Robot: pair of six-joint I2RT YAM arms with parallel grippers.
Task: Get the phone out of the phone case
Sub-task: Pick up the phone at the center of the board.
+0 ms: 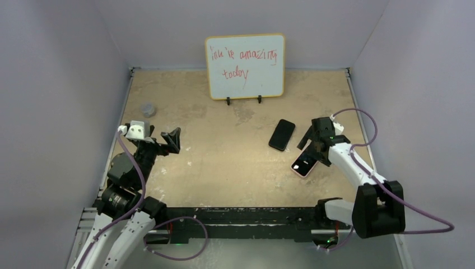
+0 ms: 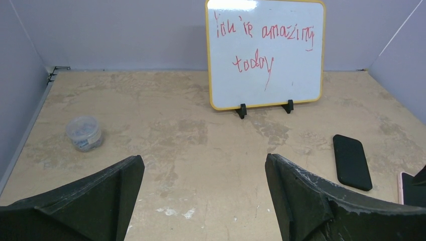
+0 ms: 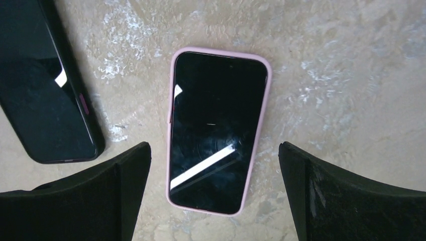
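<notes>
Phone (image 3: 217,131) lies flat on the desk (image 1: 224,162), screen up, in its pink case (image 3: 221,49); the case rim shows all round the glass. In the top view it sits right of centre, lower end toward the bottom of the frame, w/ its upper end partly hidden under the right arm's wrist. In the right wrist view it fills the centre of the frame.

Right jaws: open wide, holding nothing, poised over the cased phone. In the right wrist view one finger stands at lower left and the other at lower right, w/ the phone's lower end between them, neither touching it.

Black phone (image 1: 282,134) lies up and left of the pink one, near but apart, also flat on the desk.

Left jaws: open, nothing between them, at the left side of the top view, well apart from both phones.

Whiteboard (image 1: 245,66) w/ red handwriting stands upright at top centre on two black feet. Small round container (image 1: 148,109) sits upper left, near the desk edge.
</notes>
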